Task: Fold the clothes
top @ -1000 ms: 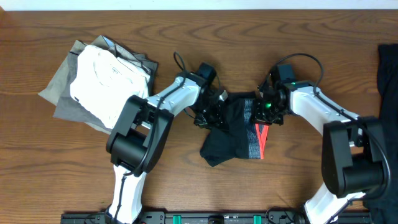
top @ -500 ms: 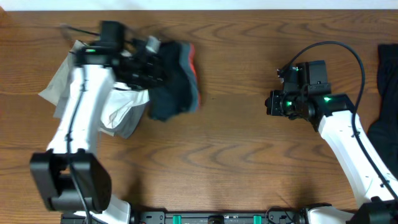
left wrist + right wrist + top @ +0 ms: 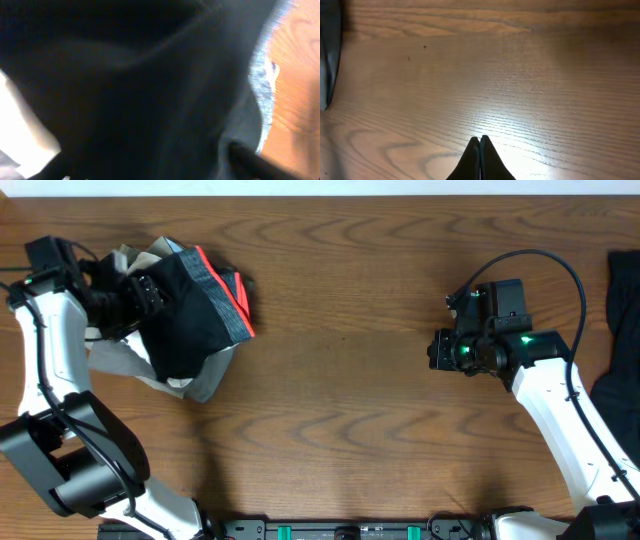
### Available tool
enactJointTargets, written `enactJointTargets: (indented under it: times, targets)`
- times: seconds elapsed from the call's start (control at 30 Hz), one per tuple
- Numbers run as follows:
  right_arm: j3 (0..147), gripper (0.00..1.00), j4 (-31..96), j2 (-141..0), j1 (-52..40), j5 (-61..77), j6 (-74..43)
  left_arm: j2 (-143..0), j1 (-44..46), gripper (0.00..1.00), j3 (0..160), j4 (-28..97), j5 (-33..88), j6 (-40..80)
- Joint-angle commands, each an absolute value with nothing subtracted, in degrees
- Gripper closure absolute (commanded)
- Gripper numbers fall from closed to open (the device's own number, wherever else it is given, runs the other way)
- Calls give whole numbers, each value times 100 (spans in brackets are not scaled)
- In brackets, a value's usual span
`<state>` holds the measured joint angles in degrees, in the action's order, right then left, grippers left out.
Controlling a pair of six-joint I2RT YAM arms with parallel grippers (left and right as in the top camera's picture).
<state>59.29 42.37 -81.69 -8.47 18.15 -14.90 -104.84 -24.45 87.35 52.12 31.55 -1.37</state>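
Leggings, black and folded into a bundle, lie at the far left of the table in the overhead view, on top of 1 pile of white and grey clothes. Their grey waistband with its coral-red edge faces the middle of the table. The left claw is pressed against the bundle's left side; it is opening, already well apart. The right claw hangs over bare wood on the right half, well apart from the pile. Another black garment lies at the right edge.

From the left wrist, blurred black fabric fills nearly the whole view, with a grey strip beside the wood and a bit of white cloth at the lower left.

From the right wrist, the 2 fingers of the right claw are clenched together, grasping nothing, above lit wood. Dark cloth shows at the left edge.
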Motion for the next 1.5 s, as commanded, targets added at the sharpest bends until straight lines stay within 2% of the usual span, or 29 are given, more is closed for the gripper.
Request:
enactJointTargets:
  times: [0.0,0.2,0.37,0.4,0.43,0.5,0.6,0.67,0.8,0.87,0.9,1.0,1.03,1.07,1.1,1.27,1.47]
  targets:
    - [5935,99,4281,-8136,-917,1785,-1584,-10462,-2589,2,8801,5341,2952,-207]
    - [5935,99,4506,-8130,-917,1780,-1577,-10020,-3129,2,9011,5695,2622,134]
    - [5937,98,4460,-8130,-917,1780,-1535,-9419,-3308,1,9159,5872,3391,93]
    - [5935,98,4431,-8130,-917,1782,-1476,-9299,-3258,5,9159,5920,3483,19]
    - [5937,99,4405,-8125,-917,1782,-1413,-9190,-3188,14,9159,5968,3548,-78]
    - [5940,96,4346,-8088,-917,1787,-1271,-8938,-2950,24,9159,6108,3562,-283]
    - [6018,92,4329,-7907,-917,1859,-943,-8497,-2394,31,9159,6364,3516,-794]
    - [6123,89,4329,-7664,-917,1962,-648,-8130,-1876,31,9159,6405,3166,-923]
    - [6320,75,4327,-7028,-917,2106,-126,-7306,-679,31,9159,6425,1745,-926]
    - [6359,63,4324,-6600,-917,2104,-45,-6873,-80,28,9159,6486,1068,-917]
    - [6359,52,4324,-6333,-917,2102,-23,-6624,235,22,9157,6578,781,-917]
    - [6359,30,4335,-5837,-917,2104,-12,-6211,655,11,9115,6737,523,-773]
    - [6359,12,4359,-5660,-917,2104,-12,-6066,753,8,9083,6827,504,-648]
    - [6359,1,4394,-5489,-917,2102,-12,-5946,810,5,9037,6938,504,-506]
    - [6359,1,4436,-5376,-917,2104,-12,-5872,823,0,8993,7032,504,-414]
    - [6359,1,4831,-4727,-917,2211,-38,-5743,819,2,8672,7559,508,-224]
    - [6359,1,5216,-4436,-917,2206,-34,-5931,819,2,8508,7603,508,-226]
